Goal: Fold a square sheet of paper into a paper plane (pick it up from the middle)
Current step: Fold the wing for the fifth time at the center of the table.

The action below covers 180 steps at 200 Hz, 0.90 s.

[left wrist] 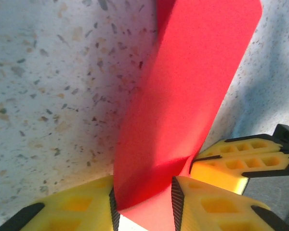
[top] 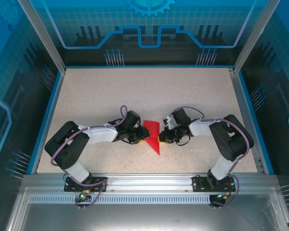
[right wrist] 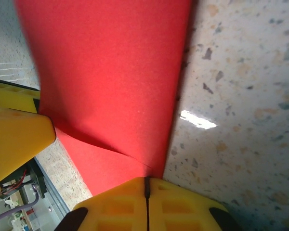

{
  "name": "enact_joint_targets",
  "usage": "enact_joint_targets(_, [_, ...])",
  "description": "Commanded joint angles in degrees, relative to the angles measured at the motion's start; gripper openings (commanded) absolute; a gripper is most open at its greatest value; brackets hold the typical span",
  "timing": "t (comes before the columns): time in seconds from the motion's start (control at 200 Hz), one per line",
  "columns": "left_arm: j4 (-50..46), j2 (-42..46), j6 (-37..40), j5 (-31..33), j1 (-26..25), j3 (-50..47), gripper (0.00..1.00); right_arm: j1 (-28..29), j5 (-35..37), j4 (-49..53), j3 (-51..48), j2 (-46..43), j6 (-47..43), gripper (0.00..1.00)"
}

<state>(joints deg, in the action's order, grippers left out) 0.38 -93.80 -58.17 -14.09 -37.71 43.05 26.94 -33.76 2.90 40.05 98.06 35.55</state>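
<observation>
The red sheet of paper (top: pixel 153 137) is folded into a narrow pointed shape in the middle of the table, its tip toward the near edge. My left gripper (top: pixel 140 137) reaches it from the left. In the left wrist view its yellow fingers (left wrist: pixel 77 207) stand apart, and the creased paper (left wrist: pixel 183 96) rises through the gap of the left gripper (left wrist: pixel 143 195), so it is open. My right gripper (top: pixel 163 136) comes from the right. In the right wrist view the right gripper (right wrist: pixel 147 182) is shut, pinching the paper's (right wrist: pixel 111 72) folded edge at its tips.
The speckled table (top: pixel 111 96) is bounded by a blue rim (top: pixel 48 115) and an aluminium rail (top: pixel 144 180) at the near edge. The other arm's yellow finger (left wrist: pixel 241 161) shows close to the left gripper; a left finger (right wrist: pixel 14 134) shows beside the right one.
</observation>
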Motion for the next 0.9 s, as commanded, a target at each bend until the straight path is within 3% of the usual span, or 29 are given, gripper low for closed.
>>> enact_joint_targets(0.0, [1.86, -0.51, -0.03, -1.6, -0.53, 1.75, 0.31, -1.14, 0.91, 1.08, -0.9, -0.19, 0.17, 0.07])
enact_joint_targets(0.43, [-0.98, -0.33, 1.27, 0.26, -1.48, 3.1, 0.18, 0.47, 1.31, 4.55, 0.67, -10.73, -1.5, 0.17])
enact_joint_targets(0.58, [-1.73, -0.24, 1.19, 0.95, -1.58, 3.55, 0.15, 3.21, 2.66, 4.95, 1.56, -9.24, -2.18, 0.13])
enact_joint_targets(0.895, [-3.08, -0.55, 1.6, 0.86, -2.0, 4.34, 0.15, 3.6, 3.94, 2.48, 2.45, -0.64, -2.15, 0.07])
